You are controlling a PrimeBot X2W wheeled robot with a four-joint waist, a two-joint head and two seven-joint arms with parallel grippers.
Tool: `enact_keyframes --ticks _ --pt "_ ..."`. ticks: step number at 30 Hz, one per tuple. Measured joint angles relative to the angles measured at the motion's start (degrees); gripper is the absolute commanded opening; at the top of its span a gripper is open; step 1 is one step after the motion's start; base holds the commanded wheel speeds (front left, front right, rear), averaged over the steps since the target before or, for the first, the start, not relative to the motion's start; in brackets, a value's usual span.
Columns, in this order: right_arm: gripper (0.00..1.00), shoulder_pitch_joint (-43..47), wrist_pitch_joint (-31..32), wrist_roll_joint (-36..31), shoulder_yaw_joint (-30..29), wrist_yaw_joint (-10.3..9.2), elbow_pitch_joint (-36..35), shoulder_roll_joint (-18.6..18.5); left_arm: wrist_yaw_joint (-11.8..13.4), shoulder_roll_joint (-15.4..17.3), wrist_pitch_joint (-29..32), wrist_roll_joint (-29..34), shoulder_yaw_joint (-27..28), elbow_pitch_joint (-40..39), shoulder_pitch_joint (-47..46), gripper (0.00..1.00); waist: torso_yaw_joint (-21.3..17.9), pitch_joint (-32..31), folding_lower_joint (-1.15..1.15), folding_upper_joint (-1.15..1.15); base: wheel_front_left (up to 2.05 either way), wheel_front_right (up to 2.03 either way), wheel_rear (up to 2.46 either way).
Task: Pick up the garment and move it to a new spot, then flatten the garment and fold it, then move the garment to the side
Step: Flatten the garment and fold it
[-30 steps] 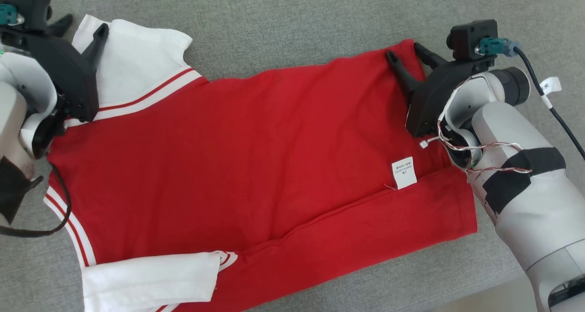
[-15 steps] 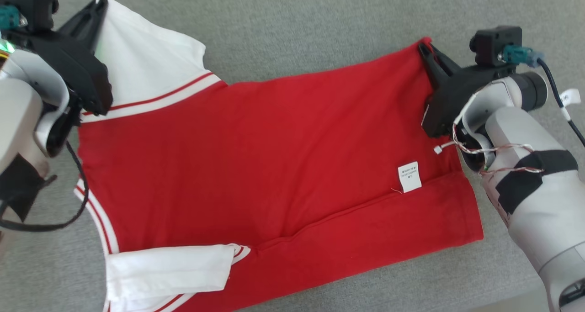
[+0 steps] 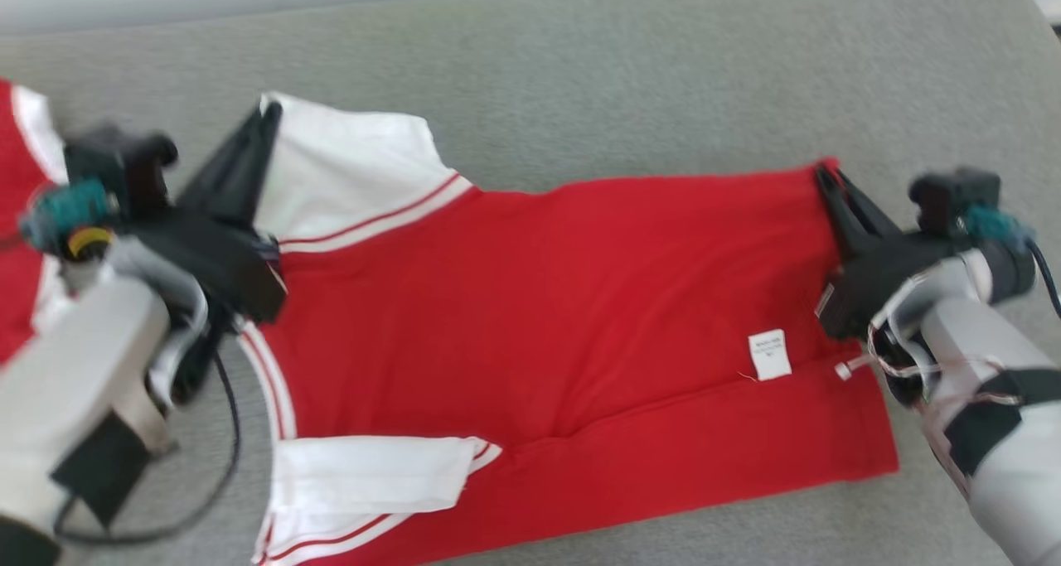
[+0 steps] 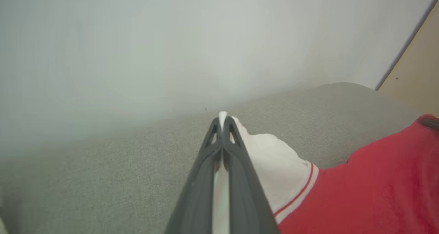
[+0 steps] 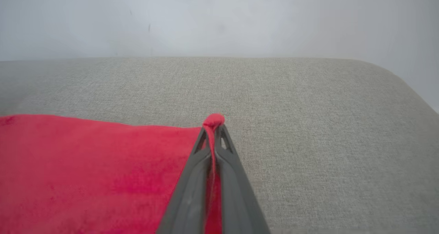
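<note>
The garment is a red shirt with white sleeves and red-striped cuffs, spread on a grey cushioned surface, a white label showing near its right end. My left gripper is shut on the far white sleeve; in the left wrist view white cloth sticks out between the closed fingertips. My right gripper is shut on the red far corner of the hem; the right wrist view shows a red fold pinched at its tips. A second white sleeve lies folded at the front.
The grey fabric surface stretches beyond the garment to a pale wall. Another red and white piece of cloth shows at the left edge behind my left arm. The surface rounds off at the right.
Both grippers went from open to shut, the left on the white sleeve, the right on the red hem corner. The head camera has shifted, so the whole picture sits lower and to the right.
</note>
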Motion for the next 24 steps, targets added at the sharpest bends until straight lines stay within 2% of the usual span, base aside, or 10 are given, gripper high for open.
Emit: enact_keyframes --ticks 5,9,13,17,24 --pt "0.0 4.3 -1.8 0.9 -1.0 0.0 -1.8 -1.7 3.2 -0.1 -0.2 1.0 4.9 -10.1 10.2 0.0 2.5 -2.2 0.0 0.0 0.0 0.0 0.0" --pt "0.0 8.3 -2.1 1.0 -2.4 0.0 -3.8 -2.7 5.1 -1.5 -0.2 3.5 8.2 -16.6 18.8 0.0 4.0 -4.2 0.0 0.0 0.0 0.0 0.0" --pt "0.0 12.0 -2.2 -0.8 -6.8 0.0 -8.5 -3.6 6.5 -3.0 -0.2 5.8 11.8 -21.7 26.1 0.0 5.1 -6.2 0.0 0.0 0.0 0.0 0.0" --pt "0.0 17.1 -2.3 -2.5 -10.4 0.0 -12.0 -4.1 7.2 -4.5 -0.2 7.7 13.5 -24.4 32.5 0.0 5.7 -7.8 0.0 -0.01 0.0 0.0 0.0" --pt "0.0 23.0 -2.3 -4.1 -14.1 0.0 -15.4 -4.3 6.9 -6.9 -0.2 9.8 15.7 -25.3 39.2 0.0 6.0 -9.4 0.0 -0.01 0.0 0.0 0.0"
